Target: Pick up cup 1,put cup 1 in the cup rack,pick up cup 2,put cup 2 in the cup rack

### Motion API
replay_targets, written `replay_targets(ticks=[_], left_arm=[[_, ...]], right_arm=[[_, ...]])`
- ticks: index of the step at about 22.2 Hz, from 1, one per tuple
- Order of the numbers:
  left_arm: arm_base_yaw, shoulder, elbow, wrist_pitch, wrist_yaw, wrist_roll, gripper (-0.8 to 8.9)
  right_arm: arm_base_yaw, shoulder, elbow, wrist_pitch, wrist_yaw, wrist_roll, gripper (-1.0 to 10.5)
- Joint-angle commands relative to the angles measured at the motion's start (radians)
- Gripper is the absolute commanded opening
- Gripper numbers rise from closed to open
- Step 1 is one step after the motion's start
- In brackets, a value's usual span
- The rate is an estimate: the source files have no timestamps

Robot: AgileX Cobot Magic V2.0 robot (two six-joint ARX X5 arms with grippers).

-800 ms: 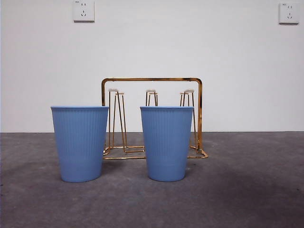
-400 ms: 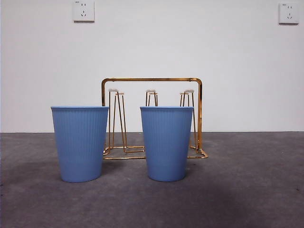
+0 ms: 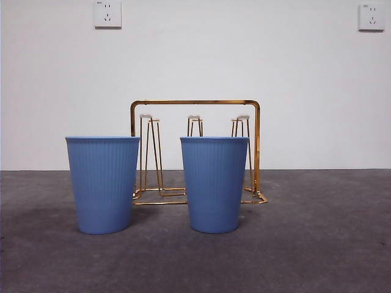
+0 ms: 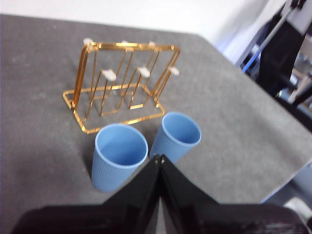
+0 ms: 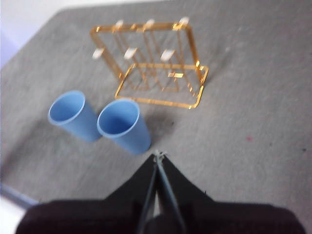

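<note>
Two blue ribbed cups stand upright and side by side on the grey table, the left cup and the right cup. Nothing shows which is cup 1 and which cup 2. The gold wire cup rack stands just behind them with its prongs bare. My left gripper hangs shut and empty above and short of the cups. My right gripper is also shut and empty, high over the table near the right cup. Neither arm shows in the front view.
The grey table top stretches wide on both sides of the cups. A white wall with two sockets closes the back. Dark equipment stands beyond the table's edge in the left wrist view.
</note>
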Motion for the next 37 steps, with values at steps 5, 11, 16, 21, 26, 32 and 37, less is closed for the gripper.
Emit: replay_targets(ticks=[5,11,16,21,26,32,37], left_arm=[[-0.016,0.061,0.025,-0.023,0.016,0.064,-0.04],[-0.026,0.111,0.025,0.016,0.154,0.020,4.72],[-0.028,0.160,0.026,0.112,0.285,-0.048,6.57],[-0.051,0.197,0.039,0.134,0.296,-0.063,6.56],[-0.074,0.210,0.042,0.150,0.344,-0.088,6.56],[-0.092,0.214,0.042,0.150,0.343,-0.118,6.56],[-0.115,0.235,0.042,0.150,0.343,-0.119,6.56]], right_arm=[[0.002,0.095,0.099,-0.040,-0.013,-0.060,0.0],[0.042,0.204,0.143,-0.037,-0.039,-0.010,5.1],[0.189,0.364,0.202,-0.027,-0.037,-0.005,5.1],[0.397,0.570,0.272,0.045,0.131,0.061,5.0],[0.552,0.838,0.360,0.080,0.355,0.099,5.0],[0.604,1.078,0.394,0.164,0.423,0.148,4.4],[0.606,1.164,0.394,0.179,0.430,0.150,3.7]])
